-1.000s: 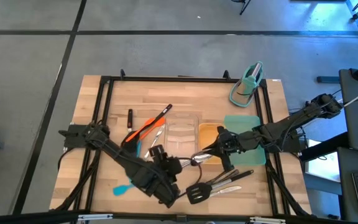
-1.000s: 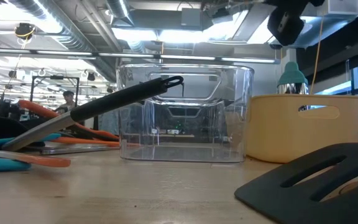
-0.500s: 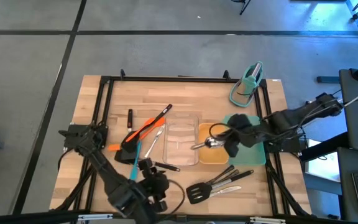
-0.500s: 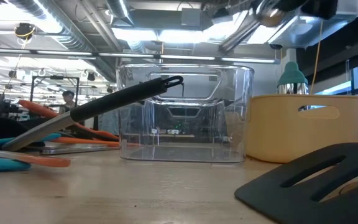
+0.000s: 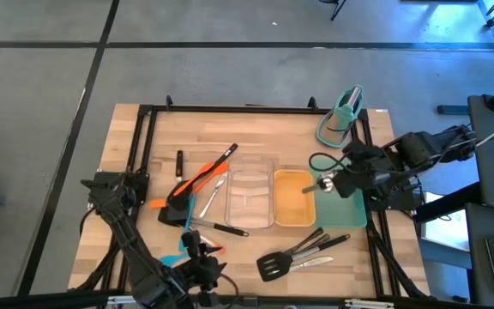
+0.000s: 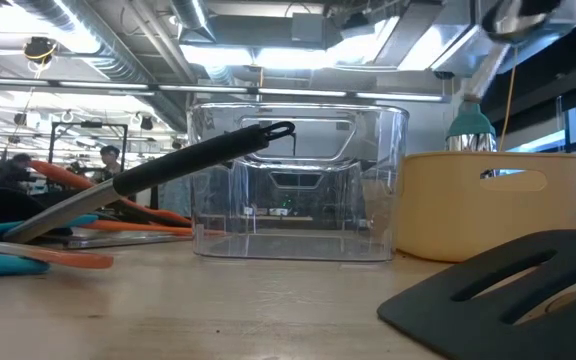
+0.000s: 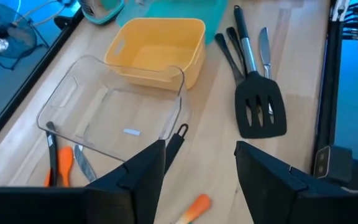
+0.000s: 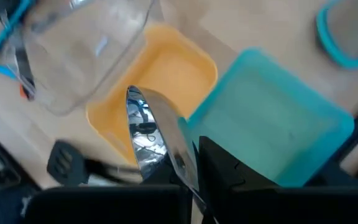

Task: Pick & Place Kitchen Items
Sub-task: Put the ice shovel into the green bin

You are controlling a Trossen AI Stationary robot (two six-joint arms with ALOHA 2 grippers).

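Since a second ago, both arms have pulled back from the table's near middle: my right gripper (image 5: 326,183) has carried the shiny steel spoon (image 8: 149,135) up and out to the boundary between the yellow tray (image 5: 293,198) and the teal lid (image 5: 340,190), while my left gripper (image 5: 197,257) has drawn back to the near edge of the wooden table (image 5: 127,154). On the right wrist view I see that pincer closed narrow on the spoon's bowl, handle pointing away and down, hanging above the tray and lid without touching either. On the left wrist view my left fingers (image 7: 143,171) stand apart with nothing between them, clear of the tabletop. Below them a black-handled utensil (image 7: 174,143) lies beside the clear tray (image 5: 250,190), and a black slotted turner (image 5: 274,263) lies by the near edge with other dark-handled utensils (image 5: 320,244) just beside it. To the left of the clear tray I see a loose cluster of orange tongs (image 5: 197,178) and blue-handled utensils (image 5: 189,206). A blue spatula (image 5: 171,259) lies near my left gripper. At the far right corner sits a teal stand-like object (image 5: 341,115).
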